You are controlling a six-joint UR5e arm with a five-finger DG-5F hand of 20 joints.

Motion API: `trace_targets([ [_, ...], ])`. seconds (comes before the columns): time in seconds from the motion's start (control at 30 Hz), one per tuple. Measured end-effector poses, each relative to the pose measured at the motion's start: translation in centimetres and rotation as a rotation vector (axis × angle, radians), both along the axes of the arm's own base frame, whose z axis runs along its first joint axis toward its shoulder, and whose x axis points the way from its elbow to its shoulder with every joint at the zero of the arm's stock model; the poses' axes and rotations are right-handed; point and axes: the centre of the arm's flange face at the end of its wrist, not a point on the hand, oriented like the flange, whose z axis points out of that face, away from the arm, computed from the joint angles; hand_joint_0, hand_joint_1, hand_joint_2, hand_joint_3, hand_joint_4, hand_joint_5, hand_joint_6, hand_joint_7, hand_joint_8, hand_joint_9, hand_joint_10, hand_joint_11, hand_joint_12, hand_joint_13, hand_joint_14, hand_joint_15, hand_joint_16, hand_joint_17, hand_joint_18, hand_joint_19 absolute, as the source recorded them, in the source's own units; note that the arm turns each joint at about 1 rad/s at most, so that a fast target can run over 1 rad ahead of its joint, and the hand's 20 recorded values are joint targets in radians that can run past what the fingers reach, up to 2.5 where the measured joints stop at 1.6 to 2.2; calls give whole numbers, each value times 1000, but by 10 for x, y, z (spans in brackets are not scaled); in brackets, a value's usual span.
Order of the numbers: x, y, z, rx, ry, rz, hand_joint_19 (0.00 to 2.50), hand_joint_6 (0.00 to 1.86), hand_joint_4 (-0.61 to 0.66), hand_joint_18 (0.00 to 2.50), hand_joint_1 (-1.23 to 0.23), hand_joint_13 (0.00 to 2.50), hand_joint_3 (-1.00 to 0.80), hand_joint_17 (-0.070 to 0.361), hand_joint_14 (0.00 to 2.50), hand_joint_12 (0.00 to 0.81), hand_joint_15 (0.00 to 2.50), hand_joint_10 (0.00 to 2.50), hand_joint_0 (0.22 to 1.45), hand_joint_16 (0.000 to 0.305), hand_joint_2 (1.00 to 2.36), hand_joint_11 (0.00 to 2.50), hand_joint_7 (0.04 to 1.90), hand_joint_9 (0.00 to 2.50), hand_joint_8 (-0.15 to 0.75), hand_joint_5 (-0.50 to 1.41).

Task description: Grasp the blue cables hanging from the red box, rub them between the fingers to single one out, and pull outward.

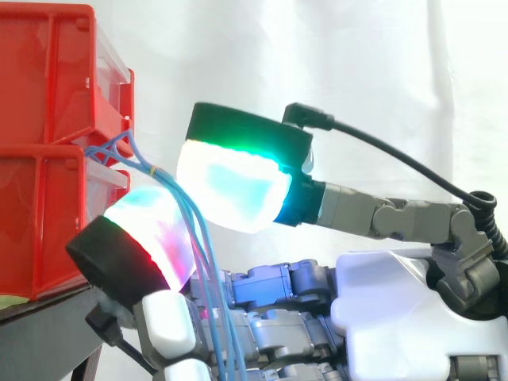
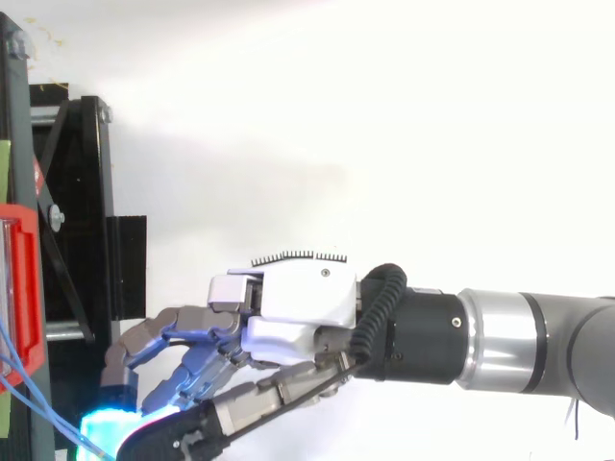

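Two red bins point(image 1: 48, 159) stacked at the stand's point(image 1: 40, 333) edge; blue cables point(image 1: 210, 274) hang from their front. My hand point(image 2: 298, 307) pinches the cables between glowing pads point(image 1: 238, 190).

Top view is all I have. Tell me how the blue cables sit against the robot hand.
Observer: In the side view the blue cables pass between two glowing pads of the robot hand, an upper one and a lower one, which pinch them.
Operator: Report where they leave the box.
Observer: They come out at the seam between two stacked red bins, as a small triangular loop.
Operator: Say what they do below the pads.
Observer: They drop past the robot hand, fanned into separate strands.
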Motion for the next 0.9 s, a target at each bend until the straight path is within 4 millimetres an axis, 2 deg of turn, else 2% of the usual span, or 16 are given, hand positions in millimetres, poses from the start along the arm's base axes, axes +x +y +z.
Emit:
trace_targets([
  [0.23, -4, -9, 13, -15, 22, -9, 707, 773, 150, 622, -645, 806, -348, 122, 21, 400, 677, 14, 559, 54, 1013, 646, 997, 868, 266, -151],
  [0.37, -7, -13, 17, -22, 37, -14, 707, 761, 169, 642, -646, 819, -492, 127, 19, 412, 678, 14, 518, 56, 1001, 651, 989, 876, 275, -145],
  [0.63, -8, -15, 18, -25, 45, -16, 692, 798, 173, 694, -694, 848, -500, 131, 20, 422, 675, 15, 487, 58, 1000, 659, 1023, 919, 294, -140],
  [0.77, -8, -15, 19, -25, 46, -15, 695, 860, 168, 683, -795, 840, -500, 122, 22, 402, 686, 16, 535, 54, 1000, 711, 1046, 897, 282, -167],
  [0.9, -8, -15, 19, -25, 47, -16, 678, 878, 153, 674, -821, 833, -500, 115, 22, 386, 685, 18, 610, 51, 1000, 720, 1034, 862, 264, -175],
])
